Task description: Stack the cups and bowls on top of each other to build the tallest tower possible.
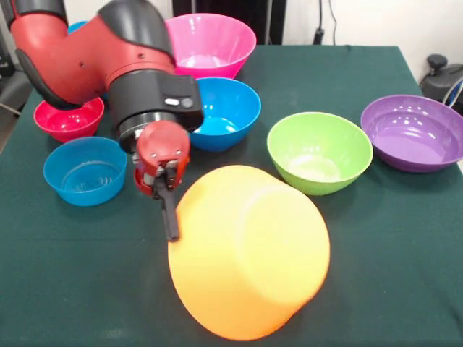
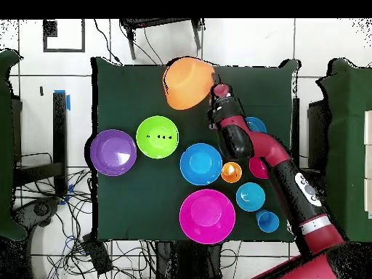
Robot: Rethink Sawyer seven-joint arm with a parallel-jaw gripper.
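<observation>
No tower yet: my gripper (image 1: 171, 230) is clamped on the rim of the big orange bowl (image 1: 249, 253), tipped up at the table (image 1: 405, 238) edge w/ green (image 1: 319, 152), blue (image 1: 226, 112), pink (image 1: 210, 43), purple (image 1: 414, 131) bowls & orange cup (image 2: 231, 172) all loose beyond it, nothing stacked.

Large orange bowl (image 1: 249, 253) tipped, base showing; pink (image 1: 210, 43), purple (image 1: 414, 132), green (image 1: 319, 152) bowls upright, apart.

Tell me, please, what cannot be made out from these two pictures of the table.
- Claw, front view: the orange bowl's rim hides part of it, so its grip cannot be judged.
- Light blue cup: mostly hidden behind the arm in the front view.
- Orange cup: hidden behind the arm in the front view.
- Red bowl, overhead view: mostly under the arm.
</observation>
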